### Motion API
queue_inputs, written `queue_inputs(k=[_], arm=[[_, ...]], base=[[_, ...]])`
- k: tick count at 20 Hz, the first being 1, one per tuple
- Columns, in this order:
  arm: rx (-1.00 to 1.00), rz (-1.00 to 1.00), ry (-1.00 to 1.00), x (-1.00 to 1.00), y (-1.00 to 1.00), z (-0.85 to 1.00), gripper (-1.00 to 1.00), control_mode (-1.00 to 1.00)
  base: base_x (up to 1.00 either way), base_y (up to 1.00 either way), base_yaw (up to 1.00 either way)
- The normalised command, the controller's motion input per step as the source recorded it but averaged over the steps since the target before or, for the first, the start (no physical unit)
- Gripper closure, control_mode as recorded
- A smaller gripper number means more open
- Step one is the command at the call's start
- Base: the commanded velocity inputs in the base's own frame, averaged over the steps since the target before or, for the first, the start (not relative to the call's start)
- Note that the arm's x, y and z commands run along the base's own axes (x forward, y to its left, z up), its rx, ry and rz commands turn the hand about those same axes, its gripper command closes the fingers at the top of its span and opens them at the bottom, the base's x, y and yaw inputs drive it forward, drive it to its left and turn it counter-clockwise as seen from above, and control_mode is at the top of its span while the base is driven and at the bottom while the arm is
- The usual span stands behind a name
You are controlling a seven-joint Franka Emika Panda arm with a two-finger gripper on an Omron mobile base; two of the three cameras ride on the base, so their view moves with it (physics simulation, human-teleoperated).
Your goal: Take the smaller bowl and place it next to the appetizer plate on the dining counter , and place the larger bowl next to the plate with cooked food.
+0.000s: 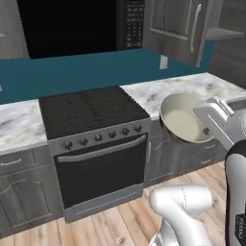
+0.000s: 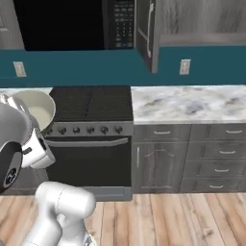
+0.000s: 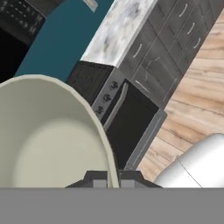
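- Gripper (image 3: pixel 113 183) clamped on the rim of the smaller bowl (image 3: pixel 48 140), one dark fingertip inside the wall and one outside, jaws nearly together with only the thin rim between them.
- Bowl lifted in the air, clear of any surface — held tipped on its side, pale greenish-white inside facing the cameras.
- From the left base view, bowl (image 1: pixel 185 117) hanging in front of the grey cabinets just right of the stove (image 1: pixel 93 113), its opening turned toward the viewer, dark grey outside visible along the lower edge.
- From the right base view, bowl (image 2: pixel 33 109) at the far left, overlapping the left front corner of the stove (image 2: pixel 91 103), with the white wrist directly below and in front of it.
- Black stove top with a row of knobs (image 1: pixel 98 138) along the front and a dark oven door (image 1: pixel 101 175) beneath.
- Marble counter (image 2: pixel 190 103) over grey drawers (image 2: pixel 211 158) to the right of the stove; teal wall (image 2: pixel 86 67) behind.
- Dark microwave (image 1: pixel 72 26) above the stove, grey wall cabinet (image 1: pixel 180 26) beside it.
- Light wooden floor (image 2: pixel 168 218) below.
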Motion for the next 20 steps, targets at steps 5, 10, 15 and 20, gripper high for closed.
queue_inputs(k=[5, 10, 15, 20], arm=[[0.00, 0.00, 0.00, 0.00, 0.00, 0.00, 1.00, 1.00], [0.00, 0.00, 0.00, 0.00, 0.00, 0.00, 1.00, 1.00], [0.00, 0.00, 0.00, 0.00, 0.00, 0.00, 1.00, 1.00], [0.00, 0.00, 0.00, 0.00, 0.00, 0.00, 1.00, 1.00]], base=[[-0.80, 1.00, 0.10], [-0.97, 0.85, 0.07], [-0.98, 0.55, 0.04], [-1.00, 0.34, 0.00]])
